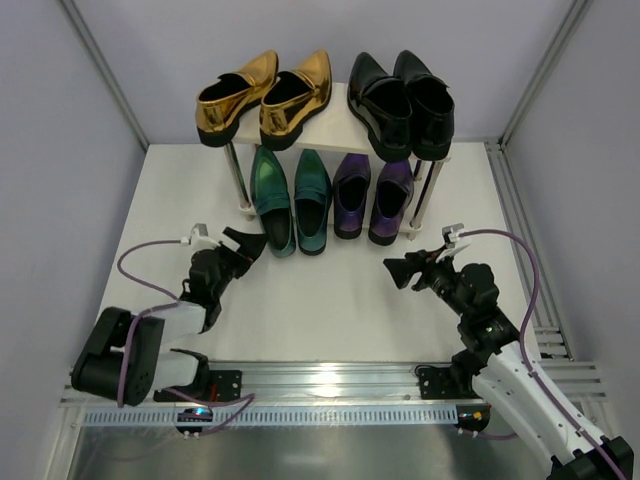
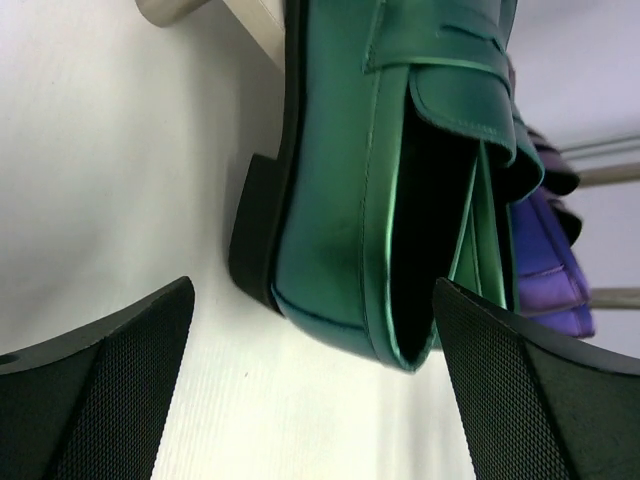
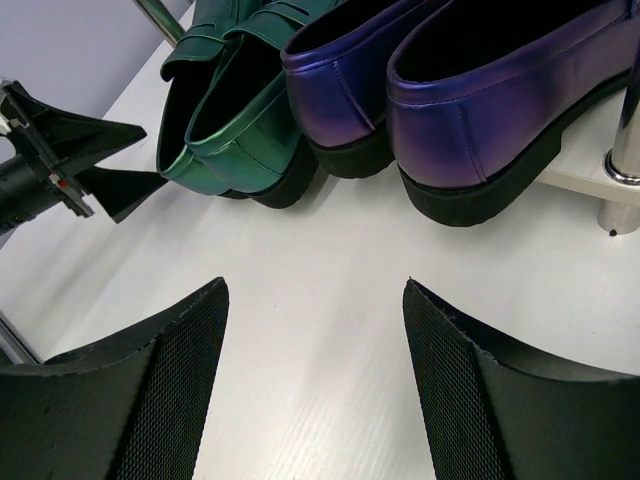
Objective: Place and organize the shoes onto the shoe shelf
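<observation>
The shoe shelf (image 1: 338, 118) stands at the back. The gold pair (image 1: 262, 97) and the black pair (image 1: 402, 102) sit on its top board. The teal green pair (image 1: 290, 198) and the purple pair (image 1: 371, 194) sit on the lower tier, heels toward me. My left gripper (image 1: 243, 245) is open and empty, just in front of the left green shoe's heel (image 2: 330, 250). My right gripper (image 1: 403, 270) is open and empty, a short way in front of the purple shoes (image 3: 470, 90). The green pair (image 3: 240, 120) also shows in the right wrist view.
Grey walls close the table on the left, back and right. A metal rail (image 1: 530, 250) runs along the right edge. The shelf's thin metal posts (image 1: 236, 180) stand beside the shoes. White tabletop (image 1: 320, 310) lies between the arms.
</observation>
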Tool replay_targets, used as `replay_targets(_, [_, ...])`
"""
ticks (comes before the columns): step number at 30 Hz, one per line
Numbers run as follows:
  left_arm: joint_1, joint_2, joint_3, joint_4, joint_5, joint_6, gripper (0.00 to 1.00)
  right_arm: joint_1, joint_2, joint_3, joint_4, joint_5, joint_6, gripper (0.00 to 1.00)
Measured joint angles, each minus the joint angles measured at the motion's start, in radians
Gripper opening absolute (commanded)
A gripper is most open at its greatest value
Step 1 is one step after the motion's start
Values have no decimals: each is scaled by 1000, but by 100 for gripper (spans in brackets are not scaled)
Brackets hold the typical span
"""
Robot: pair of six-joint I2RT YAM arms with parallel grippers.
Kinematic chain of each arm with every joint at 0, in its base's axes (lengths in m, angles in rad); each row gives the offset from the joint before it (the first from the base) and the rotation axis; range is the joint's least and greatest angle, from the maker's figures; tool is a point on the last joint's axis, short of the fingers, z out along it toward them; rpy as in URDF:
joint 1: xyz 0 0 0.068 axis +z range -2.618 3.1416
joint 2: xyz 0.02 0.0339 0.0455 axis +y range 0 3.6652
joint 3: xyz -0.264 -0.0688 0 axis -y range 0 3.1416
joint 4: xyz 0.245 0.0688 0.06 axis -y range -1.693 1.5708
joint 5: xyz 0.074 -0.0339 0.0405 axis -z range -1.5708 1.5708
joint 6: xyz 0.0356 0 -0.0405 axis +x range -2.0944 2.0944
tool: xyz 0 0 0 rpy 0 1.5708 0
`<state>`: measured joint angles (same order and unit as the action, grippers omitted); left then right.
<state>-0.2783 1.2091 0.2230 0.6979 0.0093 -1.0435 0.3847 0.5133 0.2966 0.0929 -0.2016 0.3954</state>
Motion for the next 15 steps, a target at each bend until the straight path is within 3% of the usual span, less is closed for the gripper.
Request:
replay_targets(5, [78, 293, 2, 365, 127, -104, 100, 1, -12, -1, -14, 7, -1, 72])
replay_targets(9, [131, 592, 90, 541, 293, -195, 100, 2, -16, -2, -20, 10, -3, 73])
replay_targets(15, [152, 681, 142, 635, 372, -185, 100, 6, -31, -2, -50, 21, -14, 72])
